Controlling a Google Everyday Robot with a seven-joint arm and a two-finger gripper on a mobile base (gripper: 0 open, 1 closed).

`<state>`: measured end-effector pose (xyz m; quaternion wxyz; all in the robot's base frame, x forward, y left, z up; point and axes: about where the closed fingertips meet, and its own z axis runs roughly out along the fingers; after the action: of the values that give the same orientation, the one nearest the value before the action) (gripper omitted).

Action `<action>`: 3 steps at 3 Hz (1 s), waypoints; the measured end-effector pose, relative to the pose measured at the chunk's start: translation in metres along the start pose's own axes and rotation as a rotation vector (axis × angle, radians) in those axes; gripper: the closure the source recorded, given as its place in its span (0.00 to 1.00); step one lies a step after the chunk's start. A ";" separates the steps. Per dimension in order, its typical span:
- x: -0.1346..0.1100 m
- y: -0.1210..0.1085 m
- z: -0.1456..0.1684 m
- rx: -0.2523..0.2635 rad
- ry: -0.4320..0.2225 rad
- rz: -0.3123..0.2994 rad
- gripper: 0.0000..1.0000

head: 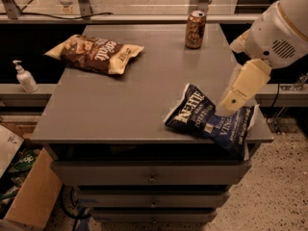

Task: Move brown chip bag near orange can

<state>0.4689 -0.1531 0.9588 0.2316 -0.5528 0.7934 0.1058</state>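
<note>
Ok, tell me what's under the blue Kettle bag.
Only the grey cabinet top shows beneath the blue Kettle bag, whose right end overhangs the front edge. Whatever it covers is hidden. The gripper hangs over the bag's right part.

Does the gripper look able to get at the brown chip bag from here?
Probably yes: the gripper hangs over the blue bag at the right side of the table, and only bare tabletop lies between it and the brown chip bag at back left.
</note>
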 end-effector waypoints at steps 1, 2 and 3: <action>-0.036 0.000 0.021 -0.035 -0.136 0.072 0.00; -0.036 0.000 0.022 -0.035 -0.136 0.071 0.00; -0.038 -0.003 0.035 -0.012 -0.185 0.070 0.00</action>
<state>0.4911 -0.1081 0.9466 0.2968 -0.5139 0.7868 0.1693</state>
